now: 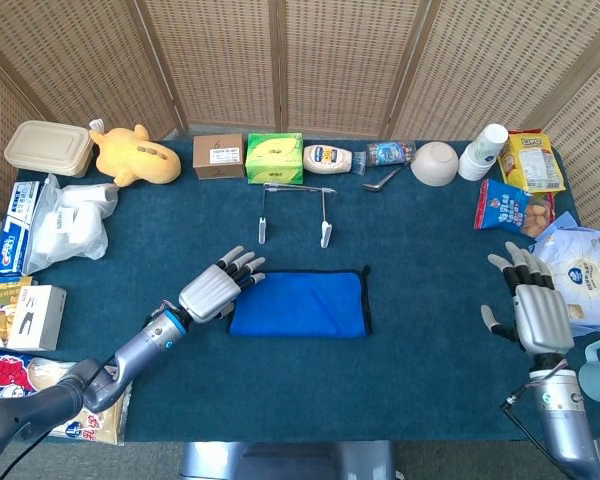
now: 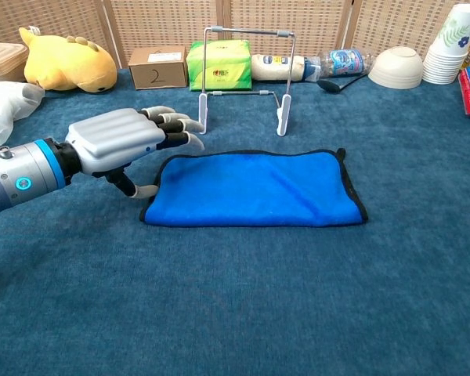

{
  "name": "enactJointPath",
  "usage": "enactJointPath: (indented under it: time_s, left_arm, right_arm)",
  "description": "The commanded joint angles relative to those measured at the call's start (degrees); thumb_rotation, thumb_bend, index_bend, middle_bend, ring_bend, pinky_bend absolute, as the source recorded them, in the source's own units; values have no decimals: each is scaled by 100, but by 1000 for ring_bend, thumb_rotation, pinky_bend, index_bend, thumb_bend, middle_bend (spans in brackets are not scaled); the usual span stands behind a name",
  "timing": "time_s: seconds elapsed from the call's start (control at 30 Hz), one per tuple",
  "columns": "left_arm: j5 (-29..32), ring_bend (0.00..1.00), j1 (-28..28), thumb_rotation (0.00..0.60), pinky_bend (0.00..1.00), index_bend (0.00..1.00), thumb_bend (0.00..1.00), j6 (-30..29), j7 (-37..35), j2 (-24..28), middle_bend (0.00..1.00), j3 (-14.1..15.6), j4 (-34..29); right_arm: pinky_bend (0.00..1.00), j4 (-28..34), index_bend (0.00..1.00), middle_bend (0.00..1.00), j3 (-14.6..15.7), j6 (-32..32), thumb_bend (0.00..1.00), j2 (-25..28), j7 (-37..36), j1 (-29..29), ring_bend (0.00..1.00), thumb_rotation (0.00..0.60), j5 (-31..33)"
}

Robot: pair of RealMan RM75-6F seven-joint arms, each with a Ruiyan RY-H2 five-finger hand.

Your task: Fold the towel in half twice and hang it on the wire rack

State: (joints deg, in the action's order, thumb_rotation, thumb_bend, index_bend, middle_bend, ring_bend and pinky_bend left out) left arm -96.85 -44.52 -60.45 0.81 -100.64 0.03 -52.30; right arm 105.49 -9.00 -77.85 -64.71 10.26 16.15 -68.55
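- The towel (image 2: 254, 189) is a plush blue cloth with a thin black hem, folded into a long flat rectangle on the table (image 2: 243, 305), whose cover is a napped teal fabric
- The wire rack (image 2: 243, 78) stands upright just behind the towel, apart from it: thin bent metal rod with pale feet
- The left hand (image 2: 125, 139), with a smooth silver-grey shell and dark-jointed fingers tipped in pale pads, sits at the towel's left end; its fingers are spread and reach over the top left corner, holding nothing, while the thumb lies low beside the left edge; contact with the cloth cannot be told
- The right hand (image 1: 535, 310) is well away near the table's right edge, palm down, fingers apart and empty
- Along the back lie a soft yellow plush toy (image 2: 63, 64), a cardboard box (image 2: 157, 66), a green tissue box (image 2: 219, 64), a white bowl (image 2: 398, 67) and stacked paper cups (image 2: 453, 45)
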Motion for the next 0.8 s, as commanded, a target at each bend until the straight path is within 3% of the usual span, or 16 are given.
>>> enactJointPath:
  time_s: [0.03, 0.37, 0.8]
  left_arm:
    - [9, 0, -4, 600, 0, 154, 411, -15, 7, 17, 43, 17, 13]
    - [67, 0, 66, 600, 0, 154, 412, -52, 5, 189, 43, 133, -49]
    - [75, 0, -52, 600, 0, 154, 411, -38, 28, -18, 42, 127, 44]
  right_arm:
    - [0, 3, 159, 12, -8, -4, 347, 4, -6, -10, 0, 600, -6]
    - [0, 1, 159, 12, -33, 20, 346, -26, -12, -33, 0, 600, -42]
    - [0, 31, 158, 11, -51, -30, 347, 24, -76, -135, 0, 600, -67]
